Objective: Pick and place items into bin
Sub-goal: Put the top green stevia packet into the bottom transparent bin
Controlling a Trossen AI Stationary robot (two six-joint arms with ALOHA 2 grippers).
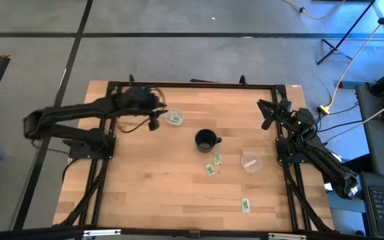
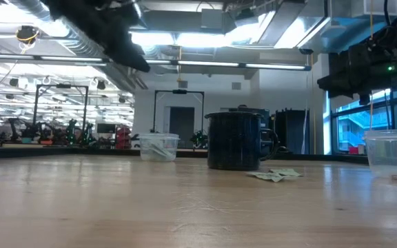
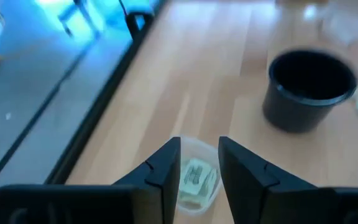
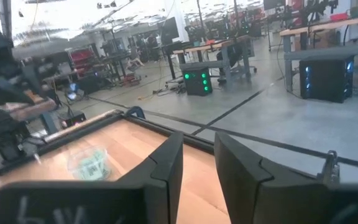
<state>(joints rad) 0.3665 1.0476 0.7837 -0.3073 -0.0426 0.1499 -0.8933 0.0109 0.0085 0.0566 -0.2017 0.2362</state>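
1. Left gripper (image 1: pixel 155 123): I read it hovering in the upper left-centre of the high view, just beside a clear bin (image 1: pixel 175 118). In the left wrist view its fingers (image 3: pixel 160 171) stand slightly parted with nothing between them, and the bin (image 3: pixel 194 180) sits directly beneath.
2. Right gripper (image 1: pixel 267 113): moving at the upper right of the high view over the table's edge, fingers (image 4: pixel 166 165) a little apart, holding nothing.
3. Bin contents: pale green packets (image 3: pixel 196 176) lie inside the clear bin; in the low view the bin (image 2: pixel 158 147) stands left of centre.
4. Black mug (image 1: pixel 207 140): upright at the centre of the high view, well apart from both grippers.
5. Loose packets: two (image 1: pixel 213 164) just below the mug, one (image 1: pixel 245 205) at lower right.
6. Second clear container (image 1: pixel 251 162): right of centre, between the mug and the right arm.
7. Surface: pale wooden plank table (image 1: pixel 145 187) in a black frame.
8. Room: grey floor around; the low view shows a ceiling with ducts and strip lights, workbenches and windows beyond.
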